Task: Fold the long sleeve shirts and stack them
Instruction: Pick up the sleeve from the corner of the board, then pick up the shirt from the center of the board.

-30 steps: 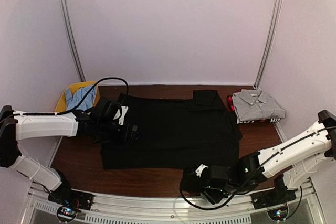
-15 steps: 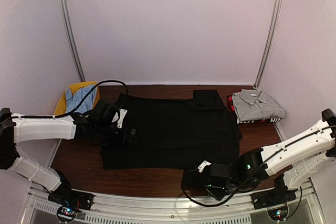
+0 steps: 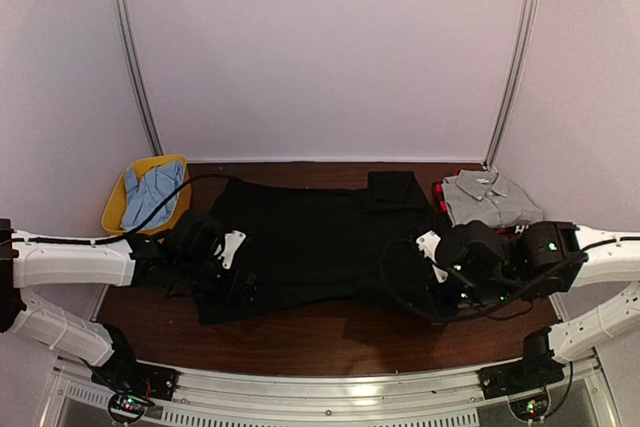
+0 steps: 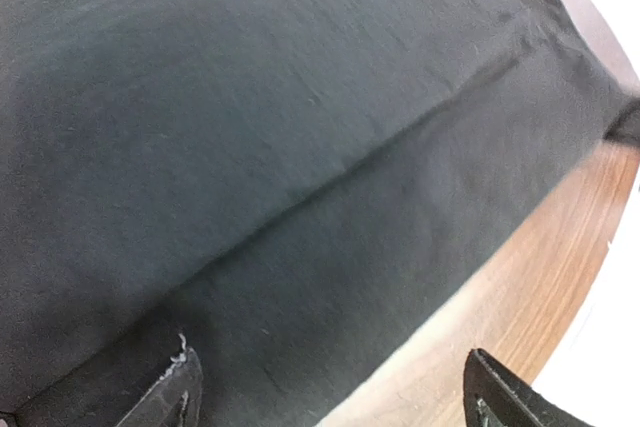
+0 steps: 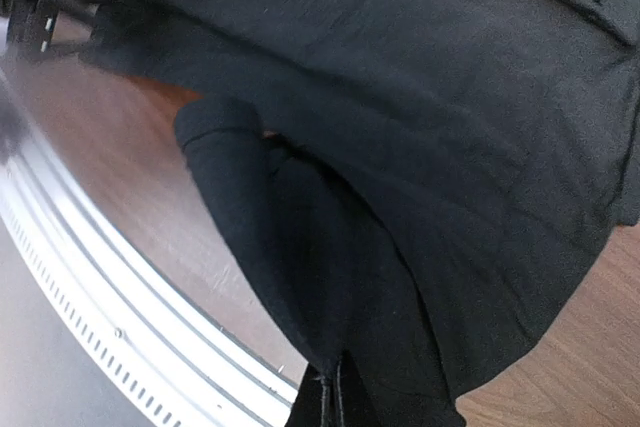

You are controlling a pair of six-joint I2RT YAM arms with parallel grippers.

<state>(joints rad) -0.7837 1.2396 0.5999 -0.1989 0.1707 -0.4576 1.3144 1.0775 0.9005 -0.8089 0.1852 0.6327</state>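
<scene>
The black long sleeve shirt (image 3: 330, 237) lies spread across the middle of the table, and a grey long sleeve shirt (image 3: 490, 197) sits folded at the back right. My right gripper (image 3: 410, 272) is shut on a bunch of the black shirt's near edge and holds it up off the table; in the right wrist view the cloth (image 5: 330, 277) hangs down from the closed right gripper (image 5: 335, 397). Low over the shirt's near-left edge, my left gripper (image 3: 240, 282) stands open. In the left wrist view the left gripper (image 4: 335, 402) straddles that edge of the black shirt (image 4: 250, 147) with nothing held.
A yellow basket (image 3: 118, 209) with blue cloth (image 3: 150, 195) stands at the back left. Something red (image 3: 439, 197) shows under the grey shirt. Bare brown table (image 3: 330, 332) lies in front of the black shirt, with the metal rail (image 5: 100, 277) along the near edge.
My right gripper shut on the black shirt's near edge and carried it up and back to the right. The left gripper slid nearer along the shirt's left side.
</scene>
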